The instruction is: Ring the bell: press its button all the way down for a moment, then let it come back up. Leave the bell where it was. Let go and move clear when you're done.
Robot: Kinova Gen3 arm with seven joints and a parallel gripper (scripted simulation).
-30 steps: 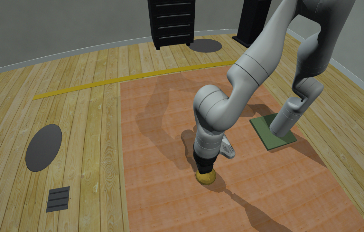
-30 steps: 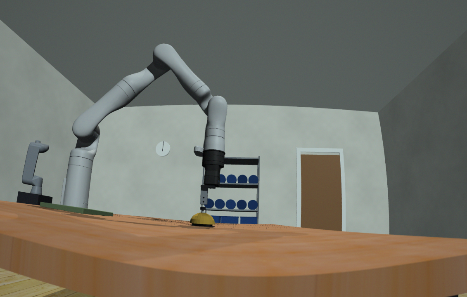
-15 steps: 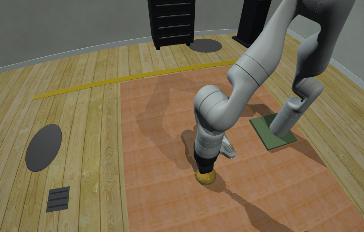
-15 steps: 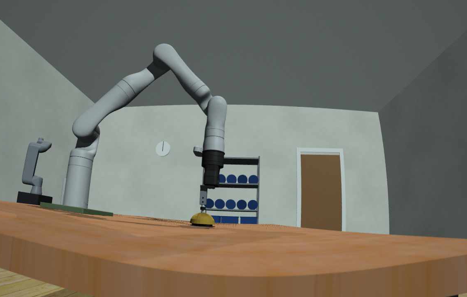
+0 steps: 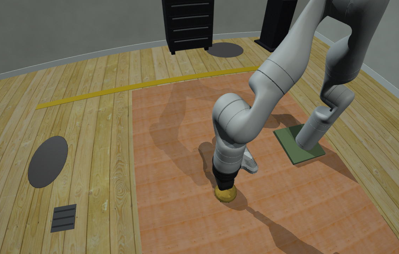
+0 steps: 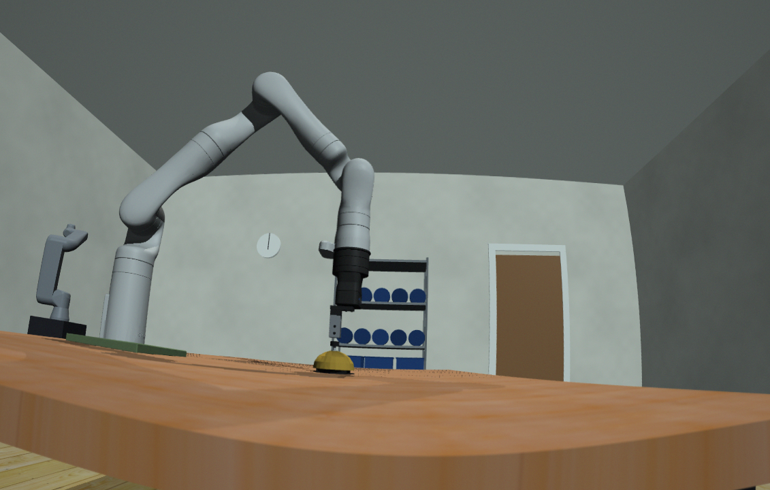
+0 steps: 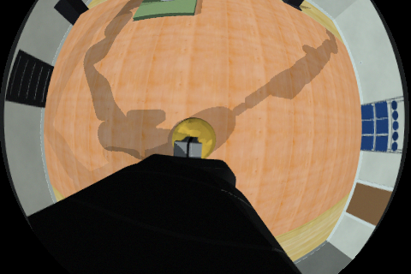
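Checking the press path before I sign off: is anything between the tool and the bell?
Nothing visible. The closed tool hangs straight above the yellow bell, its tips at the dome's top; whether they touch the button cannot be told.

The table (image 6: pixel 497 426) looks like smooth reddish wood with a soft sheen, the floor (image 5: pixel 93 132) pale knotty planks (grain plainly showing), the bell (image 6: pixel 332 363) dull brass-yellow metal, the arm (image 6: pixel 193 159) matt grey plastic, and its base plate (image 5: pixel 284 135) flat matt green
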